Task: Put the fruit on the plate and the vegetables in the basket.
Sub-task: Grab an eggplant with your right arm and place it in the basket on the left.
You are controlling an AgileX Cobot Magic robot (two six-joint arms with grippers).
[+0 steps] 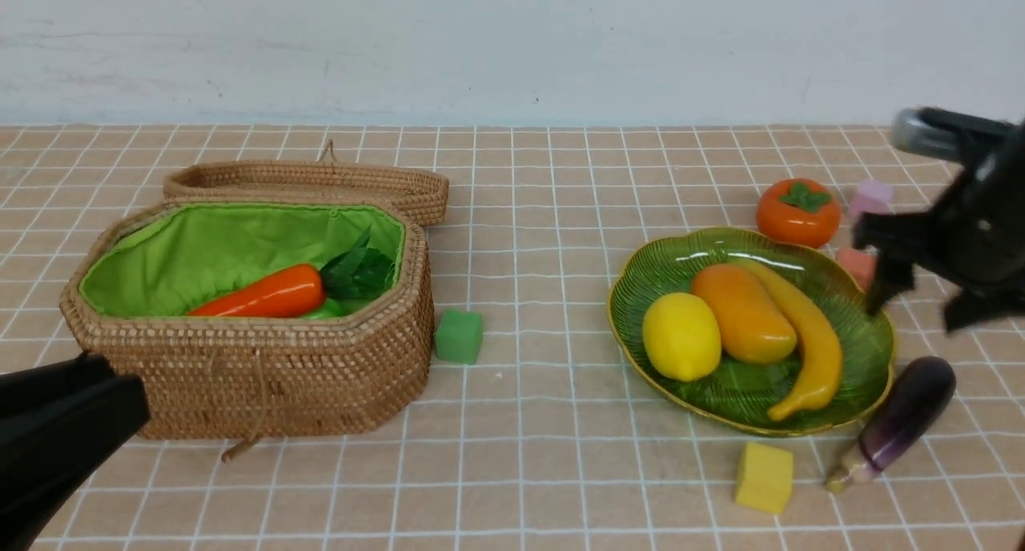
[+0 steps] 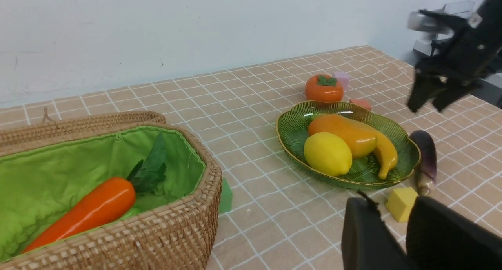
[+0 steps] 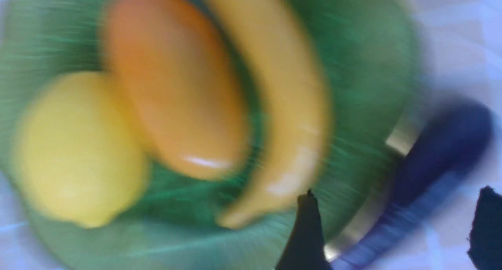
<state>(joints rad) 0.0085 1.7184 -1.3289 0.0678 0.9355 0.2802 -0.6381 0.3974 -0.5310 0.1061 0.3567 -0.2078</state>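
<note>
Lemon point(image 1: 681, 336), mango point(image 1: 743, 312) and banana point(image 1: 809, 335) lie side by side on the green plate point(image 1: 869, 339). Taking twelve o'clock as the far wall in the front view, the lemon is at the plate's eight o'clock, the mango is at the centre and the banana curves along the three-to-five side. The persimmon point(image 1: 797, 212) sits on the table just off the rim at one o'clock. The eggplant point(image 1: 901, 419) lies on the table close beside the rim at four o'clock, its stem end pointing to seven.

The basket point(image 1: 264, 375) stands well apart at the plate's nine o'clock with its lid point(image 1: 320, 178) folded back at twelve. The carrot point(image 1: 260, 295) rests inside on the green lining, leaves toward two o'clock, and a sliver of light-green gourd point(image 1: 324, 311) shows under it.

The right gripper point(image 1: 917, 315) hangs above the plate's three o'clock edge with its fingers spread wide and holding nothing; its wrist view is blurred. The left gripper point(image 2: 394, 223) is held high at the basket's seven o'clock, its fingers slightly parted around nothing.

A green cube point(image 1: 459, 336) is at the basket's three o'clock, and a yellow cube point(image 1: 763, 476) is at the plate's six.
</note>
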